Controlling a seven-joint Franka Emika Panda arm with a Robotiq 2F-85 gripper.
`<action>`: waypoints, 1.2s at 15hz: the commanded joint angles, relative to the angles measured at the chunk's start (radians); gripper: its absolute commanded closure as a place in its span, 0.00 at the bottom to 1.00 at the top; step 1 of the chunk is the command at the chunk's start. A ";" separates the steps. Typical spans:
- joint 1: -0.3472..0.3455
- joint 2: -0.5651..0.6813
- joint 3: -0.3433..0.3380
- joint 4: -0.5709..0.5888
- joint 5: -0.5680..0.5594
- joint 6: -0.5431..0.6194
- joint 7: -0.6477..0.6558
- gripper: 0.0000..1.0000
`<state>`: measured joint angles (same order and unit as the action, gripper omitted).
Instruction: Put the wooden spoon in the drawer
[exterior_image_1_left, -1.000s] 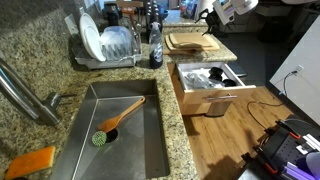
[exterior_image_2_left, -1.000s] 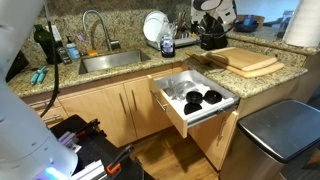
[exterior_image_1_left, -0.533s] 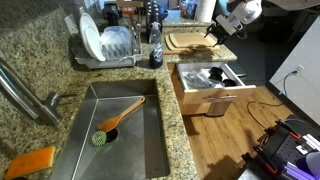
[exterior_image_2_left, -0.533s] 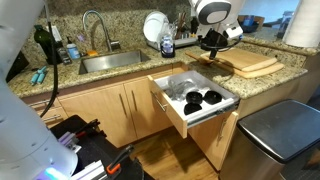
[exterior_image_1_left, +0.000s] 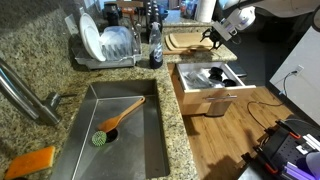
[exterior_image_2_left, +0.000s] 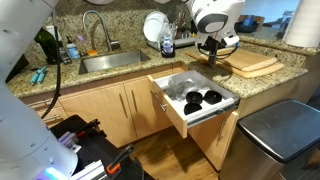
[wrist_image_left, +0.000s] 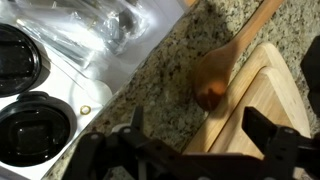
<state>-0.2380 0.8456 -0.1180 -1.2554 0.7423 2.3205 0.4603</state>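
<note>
The wooden spoon (wrist_image_left: 228, 58) lies on the granite counter, its bowl against the edge of a wooden cutting board (wrist_image_left: 262, 100). My gripper (wrist_image_left: 200, 135) is open and empty, hovering just above the spoon's bowl and the board edge. In both exterior views the gripper (exterior_image_1_left: 212, 36) (exterior_image_2_left: 211, 50) hangs low over the counter behind the open drawer (exterior_image_1_left: 190, 92) (exterior_image_2_left: 170, 108). The drawer has a white lining (wrist_image_left: 92, 84) and dark round utensils (wrist_image_left: 30, 118) inside. I cannot make out the spoon in the exterior views.
Cutting boards (exterior_image_1_left: 190, 42) (exterior_image_2_left: 248, 62) lie on the counter by the gripper. A dish rack with plates (exterior_image_1_left: 104, 44), a sink (exterior_image_1_left: 150, 130) holding a wooden-handled brush (exterior_image_1_left: 118, 118), a dark bottle (exterior_image_1_left: 155, 48) and a trash bin (exterior_image_2_left: 275, 135) are nearby.
My gripper has come down and moved towards the counter edge by the cutting board. The spoon and drawer have not moved.
</note>
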 joint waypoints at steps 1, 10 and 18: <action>-0.018 0.014 0.024 0.013 -0.017 0.002 -0.005 0.00; -0.074 0.025 0.076 0.080 0.000 -0.314 -0.091 0.00; -0.058 0.044 0.061 0.082 -0.213 -0.071 -0.172 0.00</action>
<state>-0.2793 0.8890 -0.0815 -1.1776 0.5513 2.2513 0.2774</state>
